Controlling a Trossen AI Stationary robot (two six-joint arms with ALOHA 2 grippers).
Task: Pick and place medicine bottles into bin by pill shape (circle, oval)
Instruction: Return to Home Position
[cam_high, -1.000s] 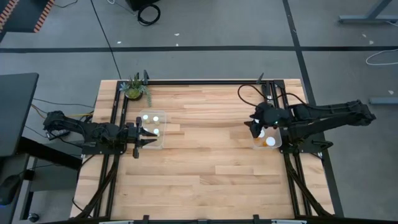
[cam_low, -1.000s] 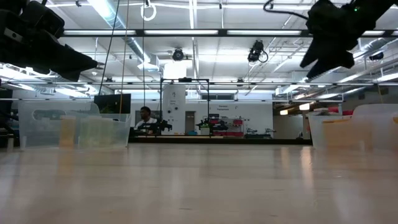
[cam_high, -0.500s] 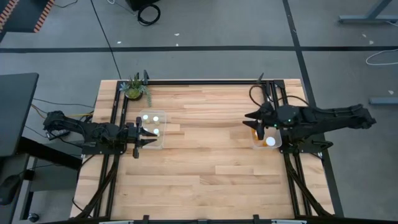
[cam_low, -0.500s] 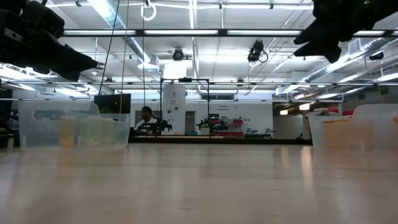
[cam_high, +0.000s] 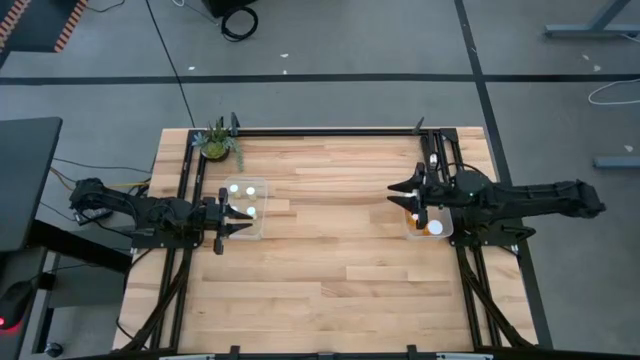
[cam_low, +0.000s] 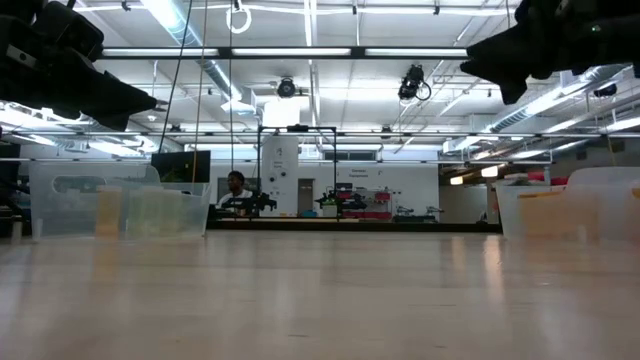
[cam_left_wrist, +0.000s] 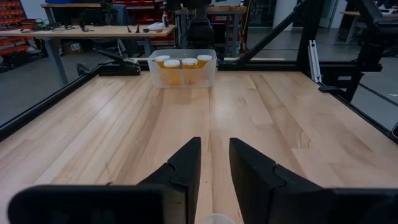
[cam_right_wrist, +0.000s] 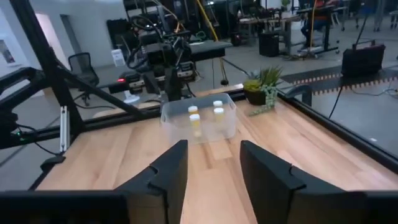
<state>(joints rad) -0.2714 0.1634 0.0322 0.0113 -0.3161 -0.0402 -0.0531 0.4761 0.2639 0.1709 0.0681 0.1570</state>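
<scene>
The left hand (cam_left_wrist: 214, 142) hangs released, its two dark fingers parted with nothing between them, raised clear of the table (cam_left_wrist: 112, 124). Right beneath it, a round white cap (cam_left_wrist: 214, 219) shows in the gap between the fingers. That cap tops one of the medicine bottles (cam_high: 252, 211) in the left bin (cam_high: 266, 230), a clear box lying directly under this hand's fingertips. From overhead, four white caps show inside it. Just past that bin, off to the hand's side at the table's corner, stands a green potted plant (cam_high: 217, 143).

The right hand (cam_right_wrist: 212, 146) is likewise released and empty, fingers spread, held high over the table. The right bin (cam_left_wrist: 205, 78) sits just below it, more under the wrist than under the fingertips, which point toward the table's middle. Several bottles stand upright in this bin, close together, with orange bodies and white caps.

Well ahead of each hand, across the wooden boards, is the other hand's bin. The two bins are well apart, near opposite sides of the table, and the hands face one another over the gap.

Farthest off, beyond the table, the level view takes in a large workshop room with ceiling lights, where a person (cam_low: 235, 185) is at a bench.
</scene>
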